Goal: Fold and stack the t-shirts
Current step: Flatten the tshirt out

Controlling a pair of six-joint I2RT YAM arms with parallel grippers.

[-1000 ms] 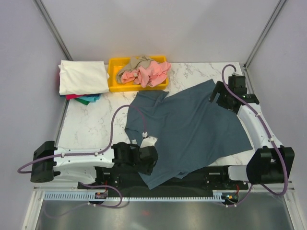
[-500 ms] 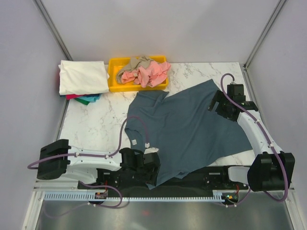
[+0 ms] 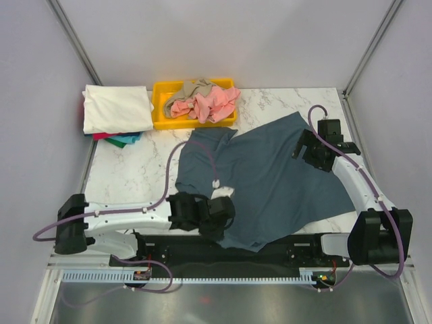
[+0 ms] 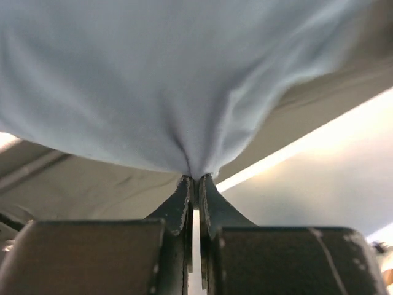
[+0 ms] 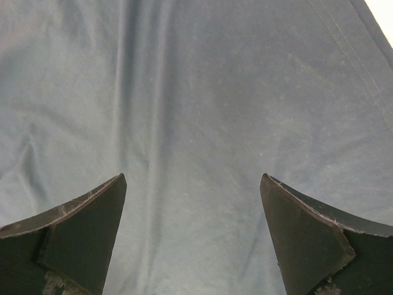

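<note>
1. Where the slate-blue t-shirt [image 3: 270,172] lies spread across the marble counter [image 3: 135,169], we see its near-left edge lifted off the surface, pinched in the left claw [image 3: 221,201], whose jaws are clamped tight on the cloth.
2. We see the right claw [image 3: 305,145] spread wide above the shirt's far-right part, holding nothing.
3. We find a salmon-pink t-shirt [image 3: 209,102] and a tan t-shirt [image 3: 196,88] crumpled in the yellow bin [image 3: 160,115].
4. We note a folded cream-white t-shirt [image 3: 116,108] stacked at the far-left corner.
</note>
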